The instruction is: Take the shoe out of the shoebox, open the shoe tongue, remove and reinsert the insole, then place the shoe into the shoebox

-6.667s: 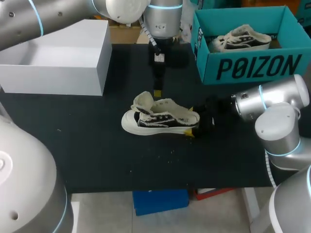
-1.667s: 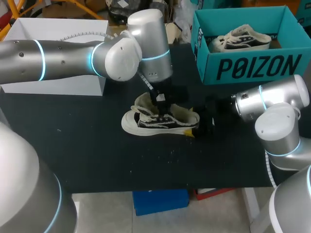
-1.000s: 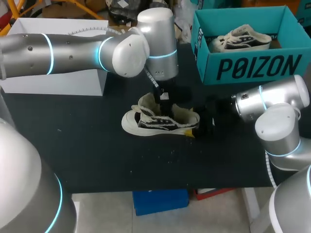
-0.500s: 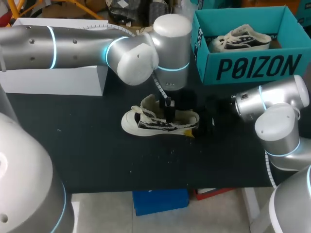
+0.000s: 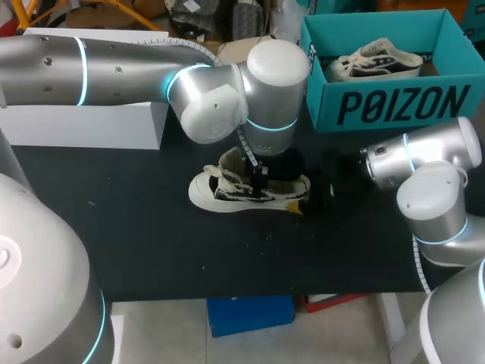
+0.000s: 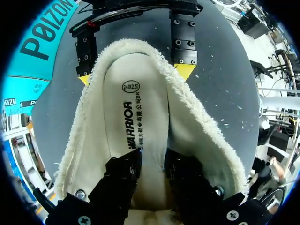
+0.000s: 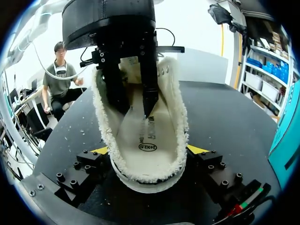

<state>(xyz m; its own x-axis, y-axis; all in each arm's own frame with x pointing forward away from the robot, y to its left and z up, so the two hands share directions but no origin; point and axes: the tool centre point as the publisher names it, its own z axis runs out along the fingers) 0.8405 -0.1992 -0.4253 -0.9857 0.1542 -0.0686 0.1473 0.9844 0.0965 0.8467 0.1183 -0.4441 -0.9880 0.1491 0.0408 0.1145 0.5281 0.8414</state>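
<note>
Shoe (image 5: pixel 250 189): mid counter (image 5: pixel 151 250), on its sole; long axis runs across you, toe to your L, heel to your R.
R jaws: clamped on the heel, one tip on each side.
L jaws: down inside the shoe from above, on the insole (image 6: pixel 136 108) at mid-length; can't tell if they pinch it.
Next, prob.: L arm is nearer, so lift the insole up & out along that axis.
Shoebox (image 5: pixel 394 106): far R, holds a 2nd shoe (image 5: pixel 375 61).
</note>
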